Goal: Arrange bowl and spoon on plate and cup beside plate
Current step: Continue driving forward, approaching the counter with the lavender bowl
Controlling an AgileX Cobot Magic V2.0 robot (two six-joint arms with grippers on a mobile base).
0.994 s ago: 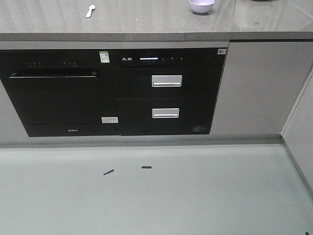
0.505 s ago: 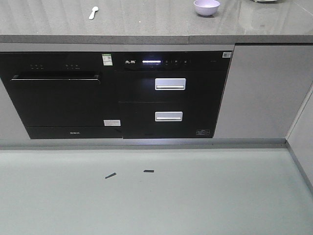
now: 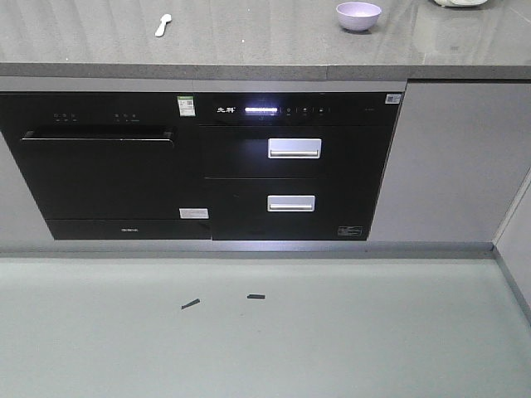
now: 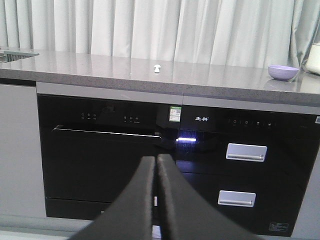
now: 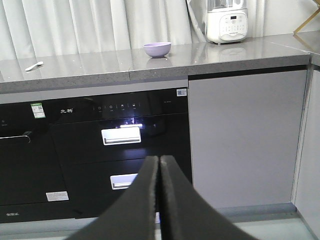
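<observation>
Over the last second the bowl [image 3: 358, 16] and spoon [image 3: 163, 24] have slid lower and rightward in the front view, and more of the counter [image 3: 265, 50] shows. The bowl stands upright on the right part of the counter. The spoon lies well apart to its left. A white appliance [image 5: 227, 21] stands further right, past the bowl. Under the counter are a black appliance [image 3: 99, 174] and two drawers [image 3: 249, 157]. The left gripper [image 4: 156, 165] and right gripper [image 5: 159, 165] hang low before these fronts, each with jaws pressed together on nothing.
</observation>
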